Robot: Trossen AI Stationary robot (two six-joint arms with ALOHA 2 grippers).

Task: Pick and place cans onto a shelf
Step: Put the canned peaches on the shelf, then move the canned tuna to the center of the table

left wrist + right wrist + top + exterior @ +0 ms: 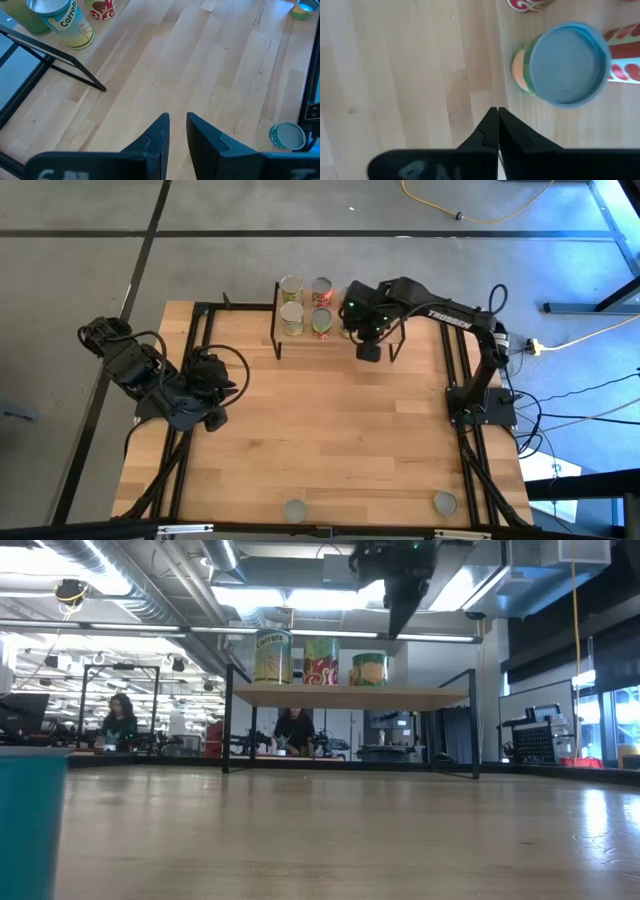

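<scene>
Right gripper [368,352]: over the shelf's [335,337] front edge, fingers pressed together, holding nothing.
Left gripper [176,131]: high at the table's [330,430] left side, fingers a narrow gap apart, empty.
Shelf cans [306,306]: clustered on the top board.
Loose cans [443,502]: two at the table's near edge.

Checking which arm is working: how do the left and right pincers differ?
The left pincer has its fingers slightly apart; the right pincer has them pressed shut. The left is at the table's left side, away from the shelf; the right hangs above the shelf beside a can. Both hold nothing.
</scene>
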